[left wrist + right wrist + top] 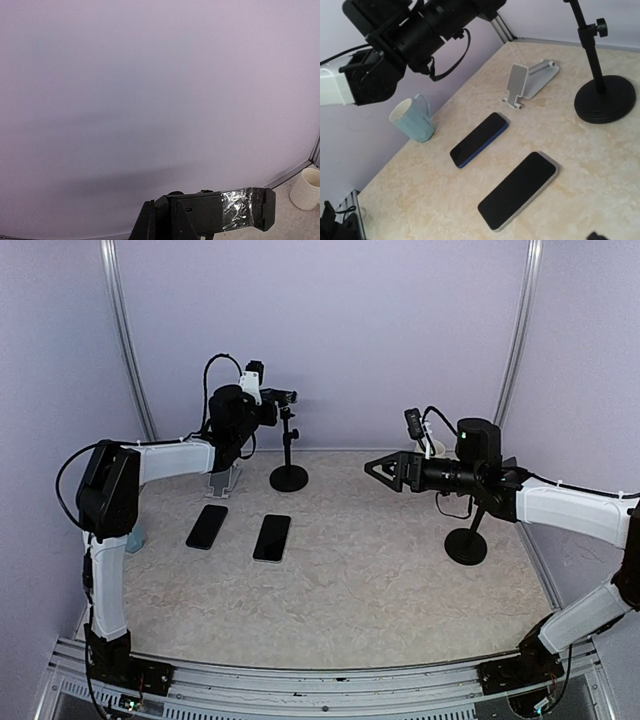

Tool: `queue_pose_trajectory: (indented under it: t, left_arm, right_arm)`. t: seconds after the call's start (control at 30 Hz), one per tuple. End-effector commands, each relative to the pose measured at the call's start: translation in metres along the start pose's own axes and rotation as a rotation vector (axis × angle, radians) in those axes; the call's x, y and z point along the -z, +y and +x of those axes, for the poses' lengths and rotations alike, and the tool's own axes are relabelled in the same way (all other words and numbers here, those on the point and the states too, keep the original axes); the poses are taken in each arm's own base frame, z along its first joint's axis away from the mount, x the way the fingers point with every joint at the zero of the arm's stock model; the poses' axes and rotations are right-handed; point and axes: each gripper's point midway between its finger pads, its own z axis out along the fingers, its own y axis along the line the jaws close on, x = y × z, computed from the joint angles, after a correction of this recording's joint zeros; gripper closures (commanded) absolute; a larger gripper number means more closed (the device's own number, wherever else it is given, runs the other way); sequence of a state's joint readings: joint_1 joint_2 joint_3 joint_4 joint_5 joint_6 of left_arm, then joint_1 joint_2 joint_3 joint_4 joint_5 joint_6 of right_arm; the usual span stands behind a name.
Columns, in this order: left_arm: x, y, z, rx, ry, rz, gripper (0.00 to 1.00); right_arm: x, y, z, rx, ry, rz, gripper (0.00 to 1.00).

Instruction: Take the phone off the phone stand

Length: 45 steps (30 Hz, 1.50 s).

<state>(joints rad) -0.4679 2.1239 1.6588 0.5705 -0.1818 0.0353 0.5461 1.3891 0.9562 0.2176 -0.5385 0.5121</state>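
The black pole phone stand [289, 476] stands at the back of the table, and its clamp head [285, 397] holds no phone. My left gripper [266, 400] is up at that clamp, with its fingers [148, 222] closed on the taped clamp's [220, 210] left end. Two phones lie flat, screens up: a blue-edged one [207, 526] [480, 139] and a larger pale-edged one [272, 537] [518, 190]. My right gripper [378, 468] is open and empty. It hovers above the table's middle right and points left towards the phones.
A folding silver stand [225, 480] [527, 82] sits behind the blue phone. A teal mug [412, 120] stands at the left wall. A second black pole stand [466, 545] is under my right arm. A white cup [306, 188] sits at the back right.
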Motion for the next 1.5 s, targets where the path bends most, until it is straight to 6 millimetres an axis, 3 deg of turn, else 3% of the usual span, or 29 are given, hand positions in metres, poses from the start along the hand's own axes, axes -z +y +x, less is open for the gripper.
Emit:
queue_pose_trajectory:
  t: [0.0,0.17,0.33,0.47,0.63,1.0,1.23,1.47]
  left_arm:
    - [0.013,0.001,-0.064,0.03,-0.21,0.017,1.0]
    - [0.019,0.002,-0.055,0.023,-0.19,0.01,0.96]
    - [0.022,0.001,-0.053,0.02,-0.177,0.019,0.65]
    - [0.026,0.001,-0.06,0.026,-0.181,0.014,0.26]
    - [0.037,0.002,-0.075,0.028,-0.186,-0.009,0.02]
    - [0.08,0.001,-0.094,0.053,-0.063,-0.102,0.01]
    - [0.111,-0.001,-0.089,0.171,0.04,-0.101,0.01]
    - [0.138,-0.022,-0.067,0.235,0.141,-0.076,0.01]
  right_arm:
    - [-0.001,-0.002,-0.006,0.008,-0.005,-0.006,0.07]
    - [0.0,0.0,-0.008,0.013,-0.008,-0.008,0.07]
    - [0.002,0.003,-0.009,0.016,-0.008,-0.012,0.07]
    - [0.003,0.007,-0.014,0.024,-0.012,-0.017,0.07]
    - [0.01,0.012,-0.023,0.039,-0.028,-0.005,0.07]
    - [0.041,0.016,-0.049,0.057,-0.084,0.04,0.06]
    - [0.075,0.013,-0.066,0.09,-0.112,0.116,0.06]
    - [0.118,0.007,-0.079,0.066,-0.157,0.243,0.06]
